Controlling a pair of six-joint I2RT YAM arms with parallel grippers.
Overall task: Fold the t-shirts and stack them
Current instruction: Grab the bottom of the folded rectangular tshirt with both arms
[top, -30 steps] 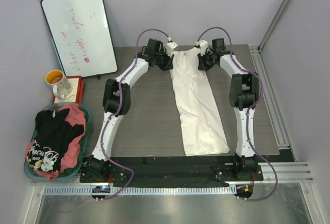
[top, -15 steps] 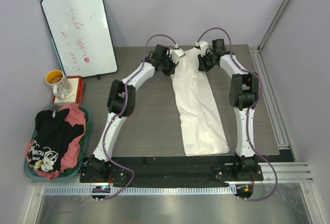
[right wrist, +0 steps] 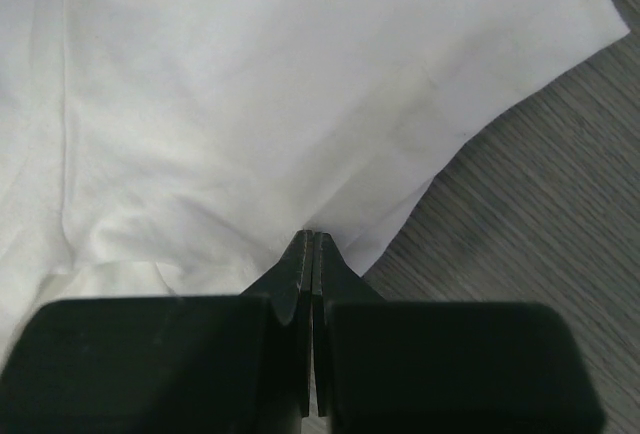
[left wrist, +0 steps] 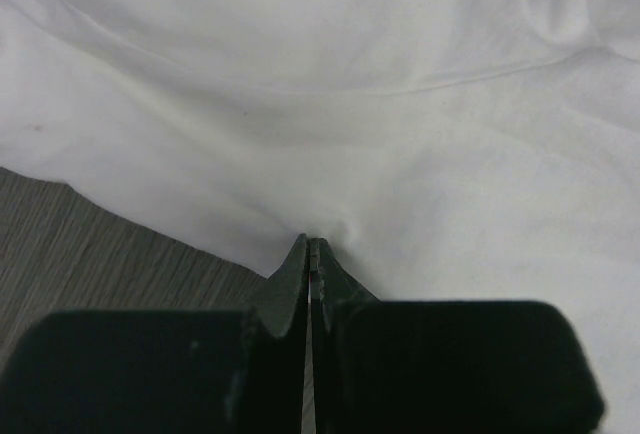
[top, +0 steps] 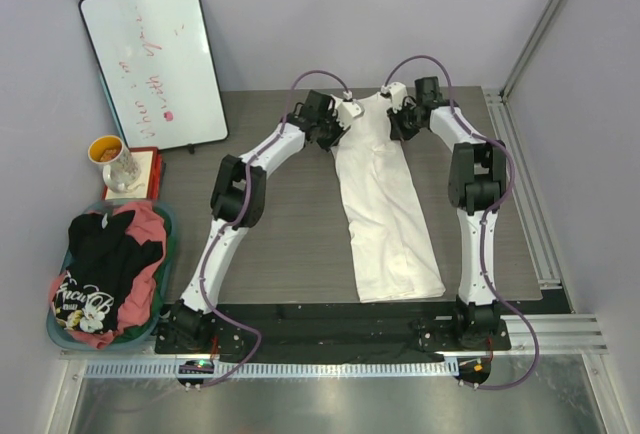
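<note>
Your left fingers (left wrist: 309, 254) are pinched shut at the left side edge of the large white cotton t-shirt (top: 385, 204). Over on the right, your right fingers (right wrist: 313, 244) are shut at its right side edge. A release looks next: open both grippers, let go of the cloth, and leave the shirt laid out on the grey worktop (top: 290, 224). The shirt lies as a long narrow strip, right of centre, running far edge to near edge. It widens at the hem, it's lightly creased, and no graphic shows.
</note>
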